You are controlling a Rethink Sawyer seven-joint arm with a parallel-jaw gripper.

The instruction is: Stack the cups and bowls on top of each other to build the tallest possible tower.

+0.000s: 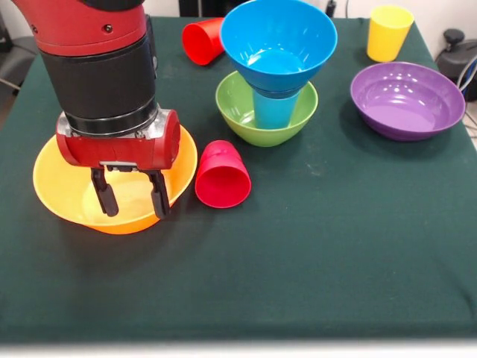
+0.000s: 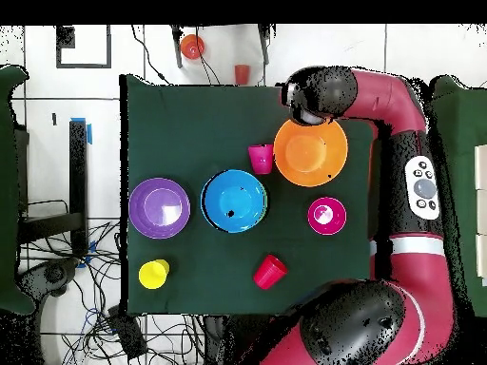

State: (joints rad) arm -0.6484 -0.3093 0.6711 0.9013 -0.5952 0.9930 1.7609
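My gripper (image 1: 131, 198) is open and empty. Its fingers hang over the camera-side part of the huge orange-yellow bowl (image 1: 71, 186); in the overhead view the wrist (image 2: 314, 95) hides them, at that bowl's (image 2: 314, 157) edge. The tower (image 1: 272, 82) is the green bowl (image 1: 242, 119), a light blue cup (image 1: 273, 110) standing in it, and the blue bowl (image 1: 278, 41) on top. One red cup (image 1: 222, 175) lies on its side beside the orange-yellow bowl. Another red cup (image 1: 203, 41) lies at the back. A yellow cup (image 1: 388, 32) stands upright. The small dark blue bowl is out of view.
The wide purple bowl (image 1: 408, 99) sits at the right. A small red bowl (image 2: 326, 216) shows only in the overhead view, near the robot's side of the table. The arm (image 1: 100, 67) blocks the back left. Cables and small objects lie on the floor (image 2: 193, 46) beyond the table.
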